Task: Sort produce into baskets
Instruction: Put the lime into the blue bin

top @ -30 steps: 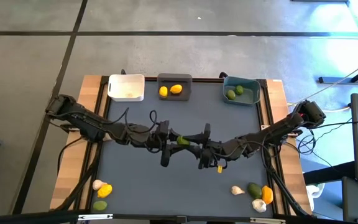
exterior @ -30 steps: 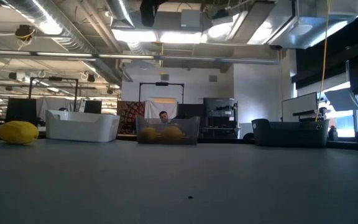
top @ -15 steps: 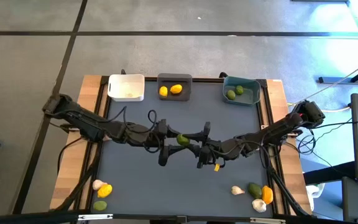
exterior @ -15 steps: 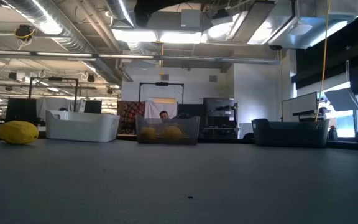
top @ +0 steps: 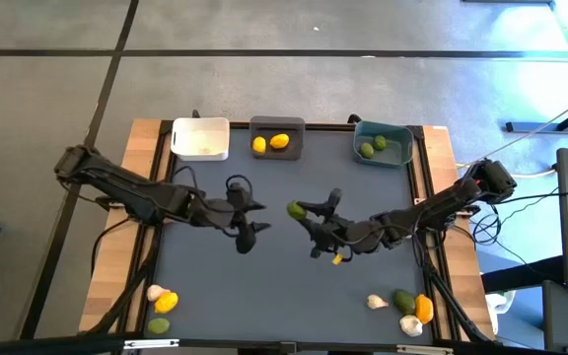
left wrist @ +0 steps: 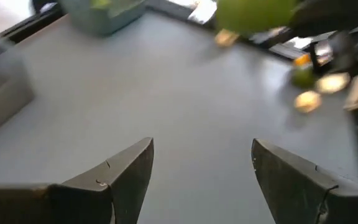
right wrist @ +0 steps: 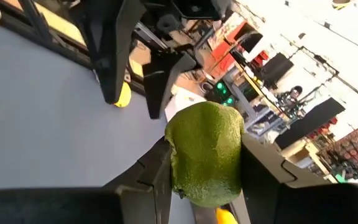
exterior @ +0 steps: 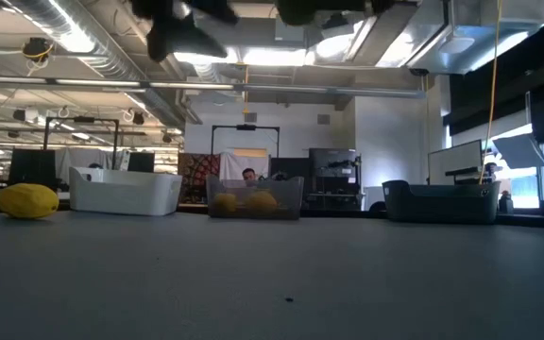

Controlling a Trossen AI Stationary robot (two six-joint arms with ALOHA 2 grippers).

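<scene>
My right gripper (top: 302, 211) is shut on a green lime (top: 294, 209) above the table's middle. My left gripper (top: 256, 219) stands open a little to the lime's left, with nothing between its fingers (left wrist: 129, 171). At the far edge stand the white basket (top: 200, 150), the dark grey basket (top: 277, 152) holding two yellow fruits (top: 279, 142), and the teal basket (top: 384, 158) holding two green ones (top: 367, 150). More produce lies at the near left (top: 167, 301) and the near right (top: 403, 300). My right gripper pinches the lime (right wrist: 207, 152) between its two fingers, one on each of two opposite sides (right wrist: 174, 158). The fingers come roughly level from the table's right. The lime is lifted clear of the table.
Near left corner: a garlic bulb (top: 154, 292), a lemon and a lime (top: 159, 325). Near right corner: two garlic bulbs (top: 376, 302), a lime and an orange fruit (top: 424, 308). The grey mat (top: 284, 286) lies bare between the two heaps.
Both grippers were at the lime. My left gripper has let go of it, opened and drawn back toward the table's left edge. The lime has stayed in my right gripper, which has turned a little where it is.
</scene>
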